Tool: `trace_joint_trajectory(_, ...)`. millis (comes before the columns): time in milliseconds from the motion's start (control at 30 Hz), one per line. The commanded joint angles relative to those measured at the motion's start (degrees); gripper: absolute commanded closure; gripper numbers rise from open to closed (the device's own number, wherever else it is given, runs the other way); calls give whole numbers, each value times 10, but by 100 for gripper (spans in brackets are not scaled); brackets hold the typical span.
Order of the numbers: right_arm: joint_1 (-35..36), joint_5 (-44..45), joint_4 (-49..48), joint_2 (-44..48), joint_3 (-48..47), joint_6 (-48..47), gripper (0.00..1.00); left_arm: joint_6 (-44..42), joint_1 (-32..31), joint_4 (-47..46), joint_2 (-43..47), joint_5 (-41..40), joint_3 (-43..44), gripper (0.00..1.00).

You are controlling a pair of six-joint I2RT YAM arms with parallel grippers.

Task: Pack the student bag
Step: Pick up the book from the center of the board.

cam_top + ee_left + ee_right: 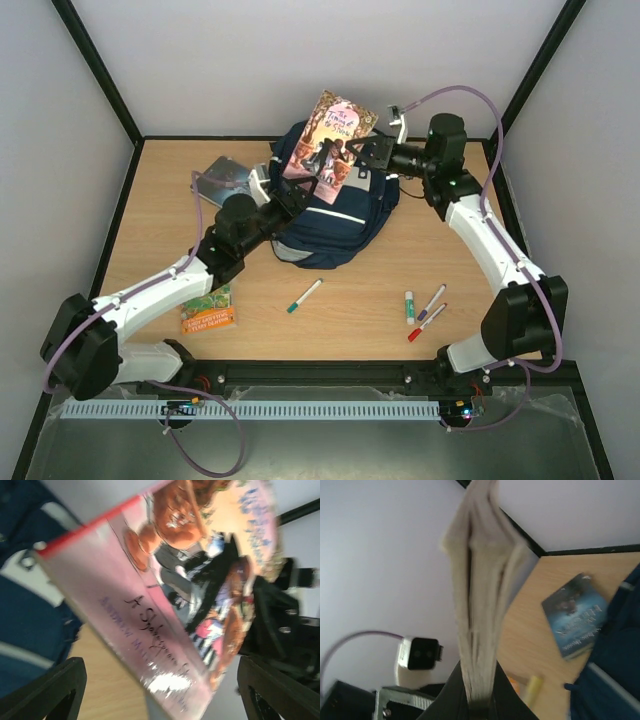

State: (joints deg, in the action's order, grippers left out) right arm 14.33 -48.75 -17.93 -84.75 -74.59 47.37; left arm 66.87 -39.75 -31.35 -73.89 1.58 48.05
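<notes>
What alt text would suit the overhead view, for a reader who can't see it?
The right arm holds a pink-covered book in its shut jaws above a navy backpack on a wooden table. The left arm reaches toward the book, jaws open. Markers, a blue book and an orange booklet lie around.

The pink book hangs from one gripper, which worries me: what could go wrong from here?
The right gripper pinches the pink book by one edge, pages fanning; it could slip or twist.
The open left gripper sits close to it and could knock it.
The student bag opening isn't visible; the book may snag.
</notes>
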Motion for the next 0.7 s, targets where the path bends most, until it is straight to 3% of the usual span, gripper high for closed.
trace_joint_trajectory(0,-2,-27,230,19,-41,-335,99,-121,17,152,51,24,-25,13)
trace_joint_trajectory(167,-2,-62,430,26,-18,-510,99,-283,20,270,82,23,-35,10)
trace_joint_trajectory(367,-2,-117,518,59,40,-596,99,-381,21,320,110,42,-45,1)
trace_joint_trajectory(533,-2,-96,542,84,64,-623,99,-418,17,467,94,-18,26,0)
trace_joint_trajectory(600,-2,-80,565,85,59,-644,99,-421,0,516,93,-94,61,0)
trace_joint_trajectory(667,-2,-65,586,85,52,-669,99,-437,-10,498,123,-133,50,0)
